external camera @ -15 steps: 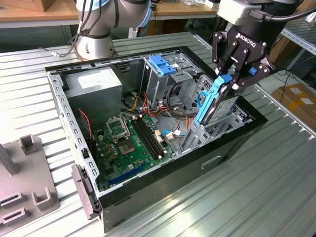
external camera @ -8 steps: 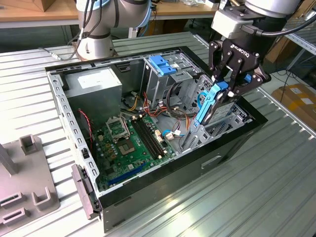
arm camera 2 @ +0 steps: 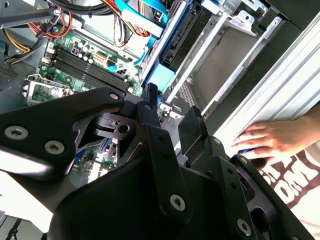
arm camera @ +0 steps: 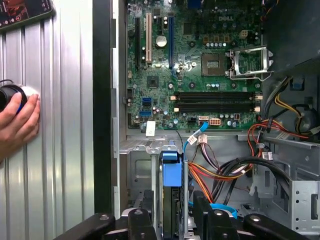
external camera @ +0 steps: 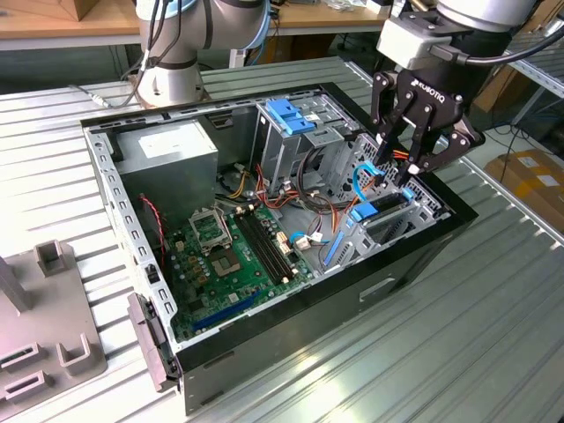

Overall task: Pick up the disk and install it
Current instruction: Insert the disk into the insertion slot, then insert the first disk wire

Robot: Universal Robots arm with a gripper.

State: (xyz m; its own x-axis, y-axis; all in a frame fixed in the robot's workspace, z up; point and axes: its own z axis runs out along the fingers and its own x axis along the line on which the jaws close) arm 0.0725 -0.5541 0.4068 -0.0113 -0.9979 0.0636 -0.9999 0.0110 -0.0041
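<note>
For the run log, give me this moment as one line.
gripper: low over drive bay | disk: on edge in bay, under gripper

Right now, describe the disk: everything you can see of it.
In the first wrist view the disk stands on edge, seen edge-on: a blue plastic carrier end capping a thin dark edge. It sits in the metal bay beside the motherboard. The gripper is right over it; contact is unclear.
</note>
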